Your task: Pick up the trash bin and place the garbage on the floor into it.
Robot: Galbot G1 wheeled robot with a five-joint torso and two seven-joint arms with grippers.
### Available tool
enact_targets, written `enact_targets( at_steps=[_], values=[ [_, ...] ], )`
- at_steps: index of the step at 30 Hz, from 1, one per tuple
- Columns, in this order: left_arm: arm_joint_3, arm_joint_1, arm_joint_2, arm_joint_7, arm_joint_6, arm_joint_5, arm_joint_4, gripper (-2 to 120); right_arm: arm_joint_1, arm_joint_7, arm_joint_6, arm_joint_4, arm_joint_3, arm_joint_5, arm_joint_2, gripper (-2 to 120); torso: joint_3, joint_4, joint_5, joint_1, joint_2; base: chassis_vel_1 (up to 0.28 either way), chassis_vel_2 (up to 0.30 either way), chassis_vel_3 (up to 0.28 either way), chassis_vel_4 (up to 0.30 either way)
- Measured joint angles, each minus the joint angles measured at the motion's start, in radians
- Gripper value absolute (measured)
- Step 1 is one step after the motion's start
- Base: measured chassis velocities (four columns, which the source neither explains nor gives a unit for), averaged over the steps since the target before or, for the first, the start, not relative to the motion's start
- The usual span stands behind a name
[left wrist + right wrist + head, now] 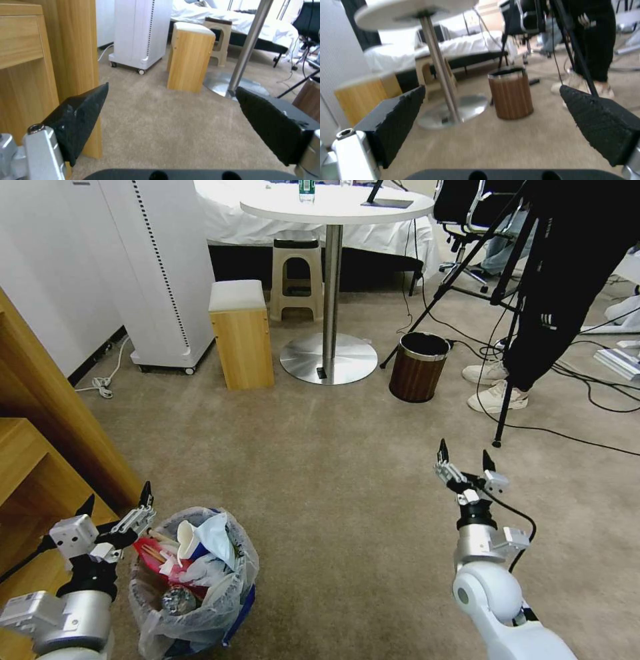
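Crinkled clear plastic lining the trash bin (193, 587), sitting on the carpet (333, 467) near the bottom of the head view, just beside a wooden cabinet (40, 447). Already holding the garbage (190, 557): a paper cup, red wrappers, a wooden stick, pale paper, something shiny deeper down. Judging from that and from the bare carpet all around, looking close to finished, with nothing left lying loose within sight.

Hovering just beside the bin's rim on the cabinet side: left gripper (115, 505), fingers spread apart, holding nothing, not touching the bag. In its wrist view, pointing out over bare carpet toward a wooden box (190, 57) and a white appliance on wheels (140, 32).

Hanging well apart from the bin, over open floor: right gripper (465, 461), fingers likewise spread wide and empty. Facing a brown wood-grain bin (510, 93) and the steel post of a round table (438, 67).

Standing farther out: a stool, a tripod, cables, a person's legs in dark trousers and pale shoes.

Possibly remaining, as a guess only: checking for litter beyond the camera's reach.
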Motion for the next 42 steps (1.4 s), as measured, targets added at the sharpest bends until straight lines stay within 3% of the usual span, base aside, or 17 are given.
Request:
enact_targets(
  at_steps=[9,18,21,24,27,28,30,33,37,42],
  values=[
    [-0.009,0.034,0.023,-0.037,0.073,0.002,-0.047,100,-0.025,0.003,-0.086,-0.03,0.012,-0.025,0.018,100,0.0,0.0001,0.0,0.0,0.0,0.0,0.0,0.0,0.0],
    [-0.012,0.06,0.06,-0.148,0.203,-0.003,-0.112,100,-0.023,0.056,-0.169,-0.054,0.046,-0.108,0.069,100,0.0,-0.0001,-0.0002,0.0,0.0,0.0,0.0,0.0,0.0],
    [-0.011,0.059,0.061,-0.163,0.211,-0.006,-0.114,100,-0.009,0.057,-0.122,-0.09,0.049,-0.156,0.086,100,0.0,0.0,0.0001,0.0,0.0,0.0,0.0,0.0,0.0],
    [-0.01,0.061,0.065,-0.164,0.212,-0.006,-0.114,100,-0.012,-0.011,-0.064,-0.09,0.053,-0.156,0.092,100,0.0,0.0002,-0.0001,0.0,0.0,0.0,0.0,0.0,0.0],
    [-0.01,0.061,0.066,-0.162,0.206,-0.006,-0.107,100,-0.032,-0.2,0.024,-0.073,0.049,-0.088,0.078,100,0.0,0.0,-0.0003,0.0,0.0,0.0,0.0,0.0,0.0],
    [-0.01,0.061,0.066,-0.162,0.206,-0.006,-0.107,100,-0.032,-0.2,0.024,-0.073,0.049,-0.088,0.078,100,0.0,0.0,-0.0003,0.0,0.0,0.0,0.0,0.0,0.0],
    [-0.007,0.066,0.065,-0.158,0.201,-0.002,-0.103,100,-0.039,-0.33,0.093,-0.086,0.042,-0.054,0.057,100,0.0,0.0002,0.0001,0.0,0.0,0.0,0.0,0.0,0.0],
    [-0.005,0.065,0.064,-0.155,0.199,0.001,-0.098,100,-0.043,-0.427,0.152,-0.107,0.022,-0.027,0.021,100,0.0,0.0001,-0.0002,0.0,0.0,0.0,0.0,0.0,0.0],
    [0.0,0.067,0.059,-0.153,0.201,0.003,-0.098,100,-0.038,-0.439,0.178,-0.141,0.004,-0.032,-0.01,100,0.0,0.0001,0.0,0.0,0.0,0.0,0.0,0.0,0.0],
    [0.001,0.068,0.048,-0.14,0.219,-0.027,-0.092,100,-0.037,-0.422,0.176,-0.156,0.009,-0.046,0.014,100,0.0,0.0001,0.0,0.0,0.0,0.0,0.0,0.0,0.0]
  ],
)
